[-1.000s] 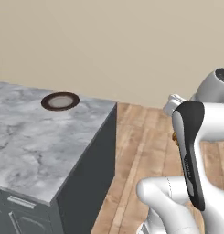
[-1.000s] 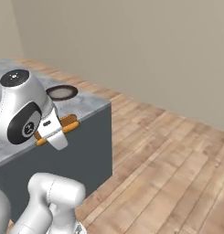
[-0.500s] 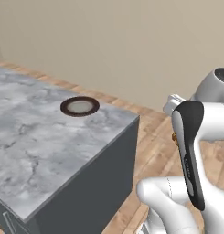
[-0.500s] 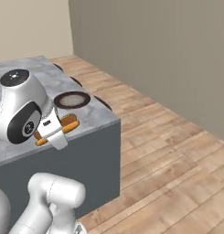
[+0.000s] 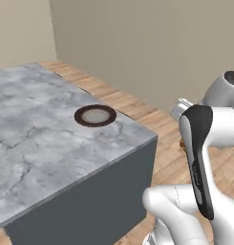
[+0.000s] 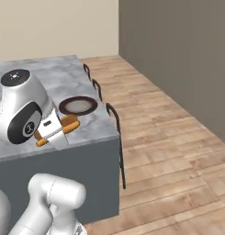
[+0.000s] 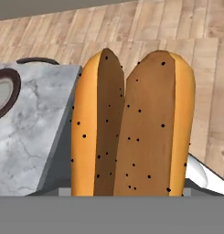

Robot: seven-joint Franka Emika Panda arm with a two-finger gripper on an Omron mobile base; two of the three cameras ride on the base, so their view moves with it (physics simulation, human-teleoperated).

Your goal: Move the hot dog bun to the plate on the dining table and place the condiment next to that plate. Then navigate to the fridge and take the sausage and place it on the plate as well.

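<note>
A white robot arm with dark joints holds a golden-brown, split hot dog bun speckled with dark seeds in its two-finger gripper. In the hand view the bun stands upright, from the centre down toward 6 o'clock, its two halves side by side. The fingers are closed on the bun; in the right base view its orange-brown ends stick out either side of the gripper at about 9 o'clock.

A round dark-rimmed plate with a pale grey centre sits on a grey marble-topped dining table, near the table's corner. In the right base view the plate lies at roughly 1 o'clock from the gripper, near but apart. A light wooden plank floor spreads beyond the table, with plain beige walls behind.
</note>
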